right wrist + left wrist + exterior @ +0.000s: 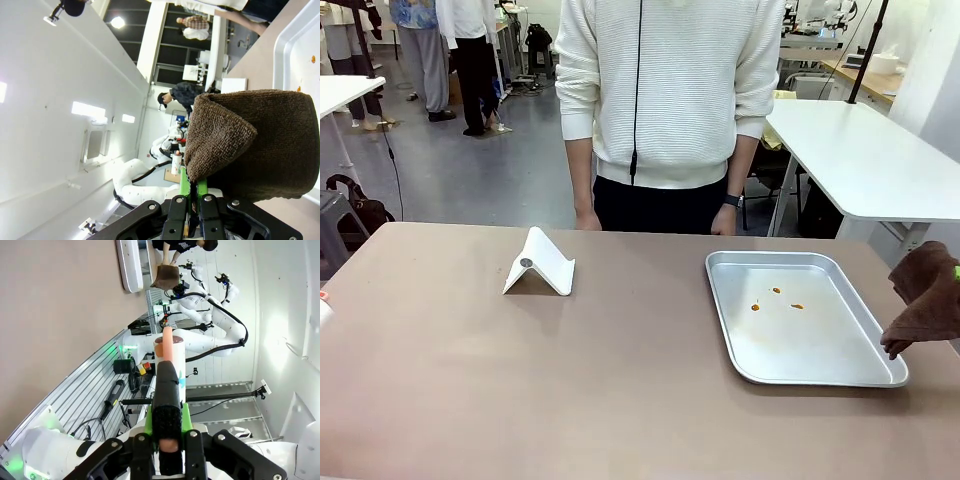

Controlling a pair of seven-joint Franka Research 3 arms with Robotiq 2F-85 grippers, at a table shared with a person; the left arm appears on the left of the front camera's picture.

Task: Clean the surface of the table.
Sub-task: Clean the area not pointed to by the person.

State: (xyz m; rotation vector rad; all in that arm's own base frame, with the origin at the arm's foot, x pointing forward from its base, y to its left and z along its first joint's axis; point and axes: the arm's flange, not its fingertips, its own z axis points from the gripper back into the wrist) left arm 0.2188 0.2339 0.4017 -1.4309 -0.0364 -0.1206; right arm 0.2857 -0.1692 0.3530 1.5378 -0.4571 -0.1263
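Bimanual cleaning set-up, seen across the counter (620, 400), whose matte tan top spans the whole front view. A folded white stand (540, 264) sits left of centre, toward the far edge. A shiny metal tray (810, 350) lies toward the right edge and carries a few orange spots (775, 298). A person (670, 100) stands at the far edge, hands hanging just beyond it.

The right claw (192, 192) is closed on a brown terry cloth (927, 300). The cloth hangs bunched at the counter's right edge, just beside the tray's near right corner. Whether its lower tip touches the tray rim cannot be told. The left claw (167, 412) is clamped on a white spray bottle with a salmon-coloured nozzle.

Step in hand, as judged: bringing the cloth onto the bare counter for the first wipe. To do it well:

- Lower the cloth until a broad fold, not just its tip, lies flat on the tan top.
- Start on the open area near the front edge, then wipe in overlapping passes.
- Keep pressure light and the grip firm, so the cloth neither slips from the pads nor drags.
- Steer wide of the tray rim and the light stand, which a stroke could push.
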